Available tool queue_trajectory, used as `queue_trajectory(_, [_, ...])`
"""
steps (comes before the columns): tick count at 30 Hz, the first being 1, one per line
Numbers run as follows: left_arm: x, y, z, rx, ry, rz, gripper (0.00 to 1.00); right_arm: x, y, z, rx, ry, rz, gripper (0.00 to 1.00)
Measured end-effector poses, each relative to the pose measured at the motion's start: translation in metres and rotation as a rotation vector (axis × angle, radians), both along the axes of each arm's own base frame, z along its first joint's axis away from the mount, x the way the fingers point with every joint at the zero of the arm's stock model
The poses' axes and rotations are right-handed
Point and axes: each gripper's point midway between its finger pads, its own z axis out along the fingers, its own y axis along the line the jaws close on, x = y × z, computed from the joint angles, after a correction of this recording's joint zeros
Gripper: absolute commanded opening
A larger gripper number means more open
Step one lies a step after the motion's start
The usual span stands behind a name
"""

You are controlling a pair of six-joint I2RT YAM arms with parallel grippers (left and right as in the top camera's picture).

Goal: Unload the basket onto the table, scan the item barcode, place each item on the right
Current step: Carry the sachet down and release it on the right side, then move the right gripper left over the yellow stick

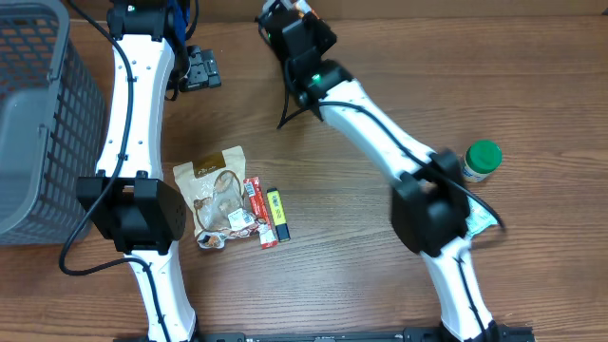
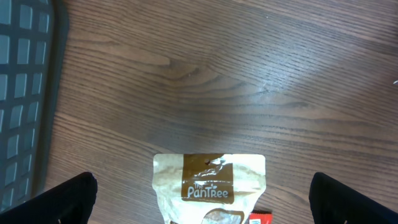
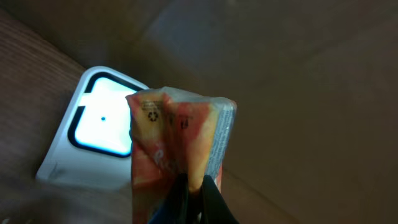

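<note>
My right gripper is shut on the lower end of an orange and white snack packet, which it holds upright. Just left of and behind the packet lies a white scanner with a glowing window. From overhead, the right gripper is at the table's far edge with a bit of the packet showing; the scanner is hidden there. My left gripper is open wide above the table. Its black fingers hang beyond a PanTree bag without touching it.
A grey mesh basket stands at the far left. Beside the PanTree bag lie a red packet and a yellow item. A green-lidded jar and a light wrapper sit at the right.
</note>
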Motion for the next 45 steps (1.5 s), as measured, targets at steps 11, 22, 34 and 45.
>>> queue_trajectory(11, [0.0,0.0,0.0,0.0,0.001,0.0,1.0,-0.138,-0.093,0.039,0.318,0.436,-0.263,0.1])
queue_trajectory(22, [0.0,0.0,0.0,0.0,0.0,0.0,1.0,-0.222,-0.198,-0.066,0.283,0.871,-0.753,0.08])
queue_trajectory(34, [0.0,0.0,0.0,0.0,0.001,0.0,1.0,-0.24,-0.254,-0.121,0.297,0.926,-0.945,0.51])
queue_trajectory(45, [0.0,0.0,0.0,0.0,0.001,0.0,1.0,-0.195,-0.194,-0.133,0.657,0.923,-0.764,0.51])
